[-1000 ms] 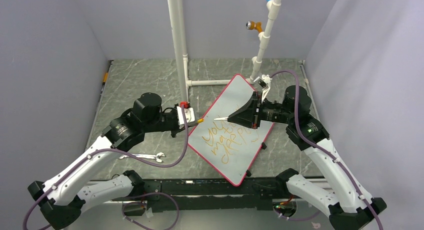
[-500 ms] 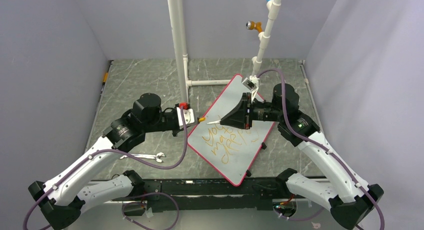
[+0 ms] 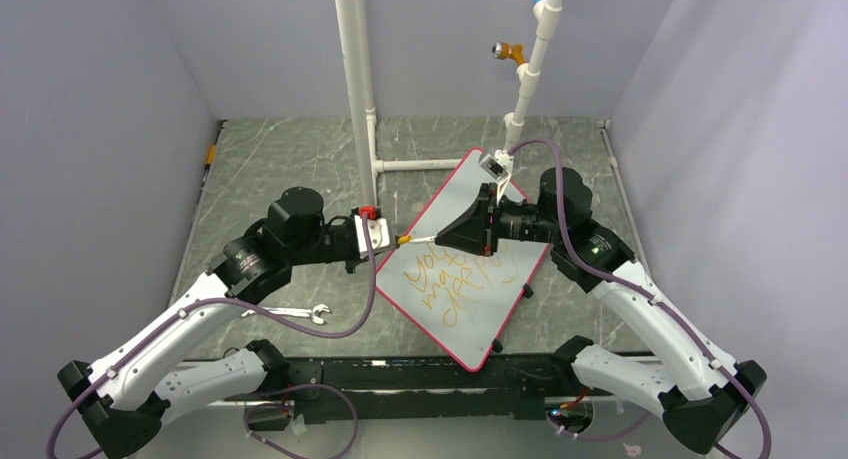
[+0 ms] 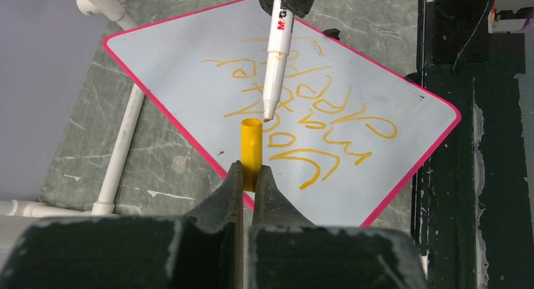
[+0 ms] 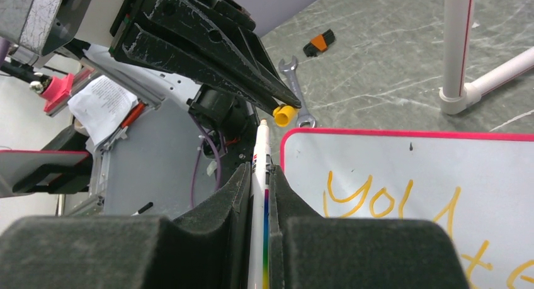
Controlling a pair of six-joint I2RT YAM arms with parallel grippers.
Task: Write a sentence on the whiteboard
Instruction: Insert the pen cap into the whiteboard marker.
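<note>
1. The whiteboard (image 3: 476,324) is lying flat on the grey marbled table (image 3: 290,159), turned so that one corner is pointing toward the arm bases. It is sitting between the two arms, nearer the right one.
2. The sentence (image 3: 447,282) is showing in orange-yellow marker on the half of the board nearer the bases, in slanted lines. "You" and "matt" are reading clearly; the remaining letters are harder to read.
3. The left gripper (image 4: 252,172) is clamping the lower end of a yellow cap (image 4: 251,144). The cap is standing out beyond the fingertips with its open end facing the right arm, over the board's red rim.
4. The right gripper (image 5: 258,175) is clenching a white marker (image 5: 261,144) lengthwise between its fingers, tip pointing toward the left gripper.
5. In the left wrist view the marker tip is sitting just beside the mouth of the cap, level with its rim. The tip is not inside the cap.
6. From above, both grippers are meeting above the board's left edge, with marker and cap roughly in one line.
7. A wrench (image 3: 290,313) is lying on the table beside the left arm, well apart from the board.
8. A white pipe (image 3: 352,79) is standing upright behind the board.
</note>
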